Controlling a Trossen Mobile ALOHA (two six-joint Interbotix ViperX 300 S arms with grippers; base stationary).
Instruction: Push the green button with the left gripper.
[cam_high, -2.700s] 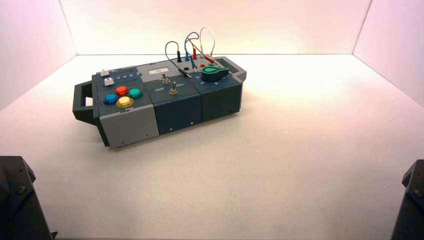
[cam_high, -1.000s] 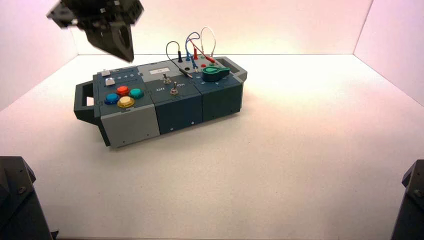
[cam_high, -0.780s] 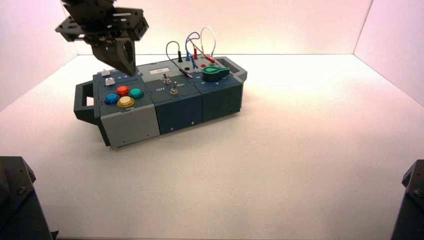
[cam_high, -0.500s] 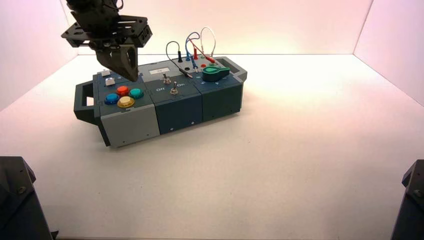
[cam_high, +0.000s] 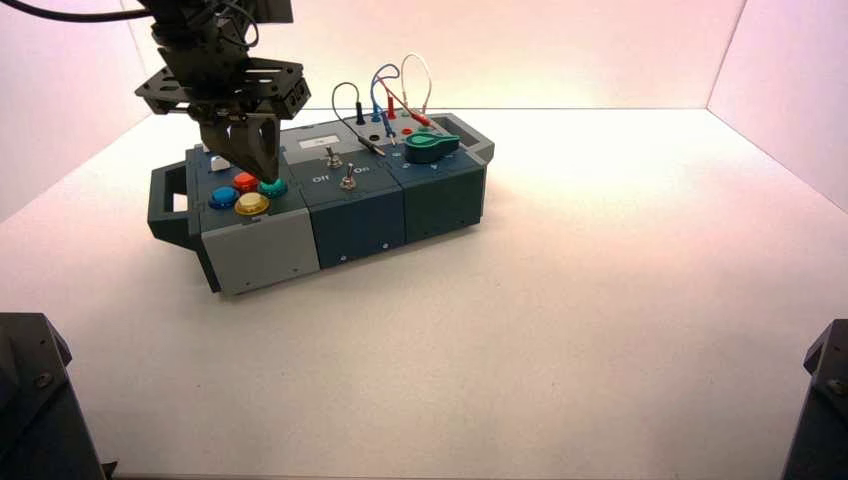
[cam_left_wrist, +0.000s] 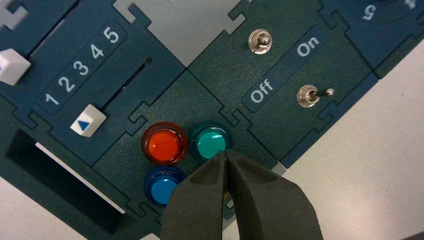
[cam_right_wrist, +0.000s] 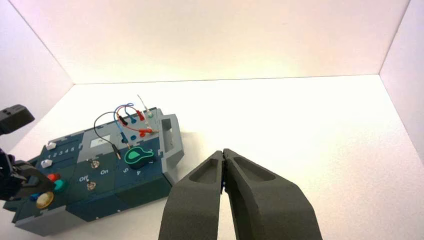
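"What's nearest us?"

"The right gripper (cam_right_wrist: 223, 152), idle low on the right side, its tips together. Beyond it there's the box (cam_high: 262, 252), and on its left part, the yellow button (cam_high: 251, 204) at the front edge."

"And the green one?"

"The green button (cam_left_wrist: 211, 144) sits just behind the yellow, beside the red button (cam_left_wrist: 164, 145). The left gripper (cam_left_wrist: 225, 154) is right over it, fingers closed against each other; whether they touch the cap, I can't tell."

"How will it handle?"

"Light and springy, I'd guess, the dome perhaps a bit slick. Nothing to grasp: press straight down on the middle of the cap, or the tips may skid onto a neighbour."
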